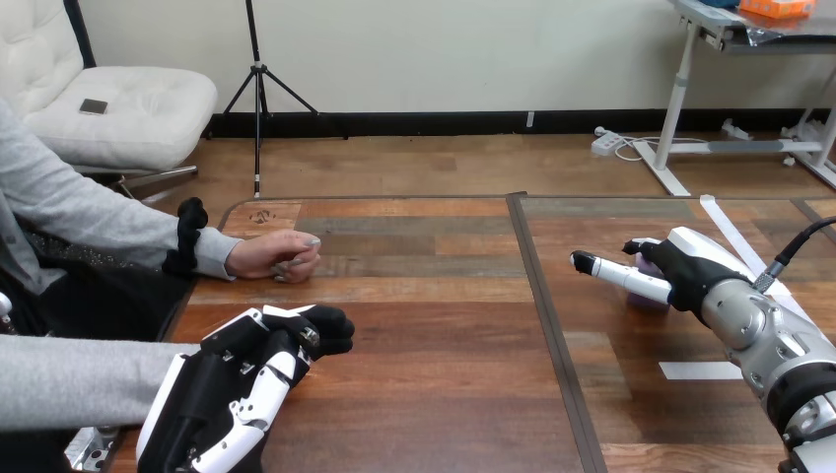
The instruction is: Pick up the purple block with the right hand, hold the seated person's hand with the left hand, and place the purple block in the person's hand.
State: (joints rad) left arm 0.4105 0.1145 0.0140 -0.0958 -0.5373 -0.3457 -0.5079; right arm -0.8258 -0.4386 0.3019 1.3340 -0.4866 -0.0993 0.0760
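Left of the dark seam [548,315] that runs down the desk [434,325], head view: the person's hand [281,256] rests on the wood, loosely closed, knuckles up. It is not offered palm-up, so there is no place yet to receive anything.

Same side of the seam, nearer the robot: left hand [242,384], fingers curled in, holding nothing. It is near the person's hand but apart from it, with bare wood between them. Judgement: it waits there so that the reach to the person's hand is short once the block is secured.

Right of the seam: right hand [690,271] low over the desk, laid across the purple block [648,264]. Only a sliver of purple shows past the hand, and the block looks to sit on the desk. Cannot tell whether the hand grips the block or merely covers it.

Judgement: step in hand is the pick-up. The holding and the handover are not yet done. Risk: the block may slip if the grip is shallow.
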